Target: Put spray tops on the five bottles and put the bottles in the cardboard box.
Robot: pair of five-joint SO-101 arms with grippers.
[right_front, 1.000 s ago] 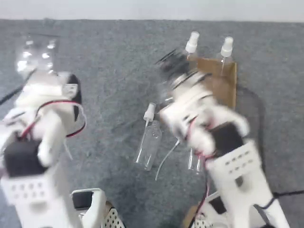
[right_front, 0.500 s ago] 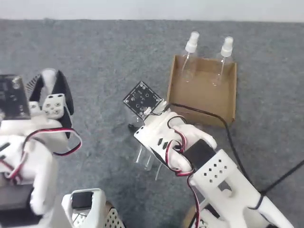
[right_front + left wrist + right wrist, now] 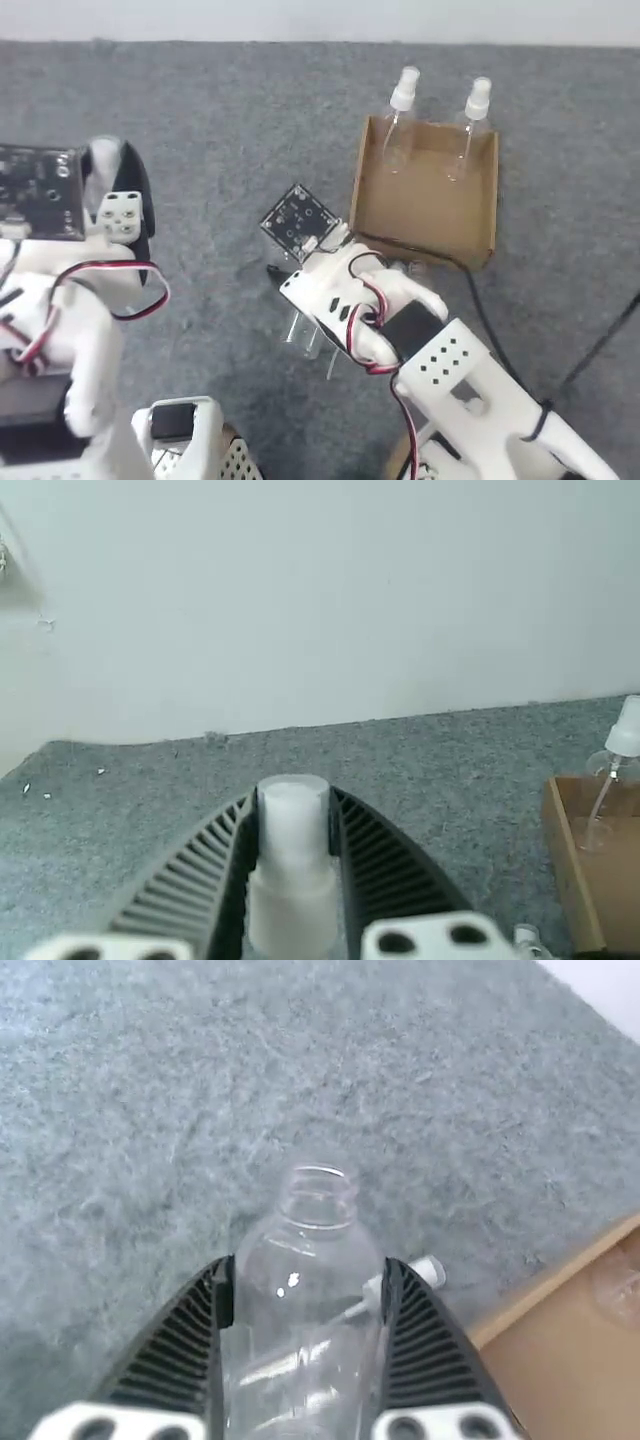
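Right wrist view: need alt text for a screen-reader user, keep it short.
The right gripper is closed on a clear bottle that has no top, its open neck pointing away over grey carpet. A white spray top lies beside the bottle, and a corner of the cardboard box shows nearby.
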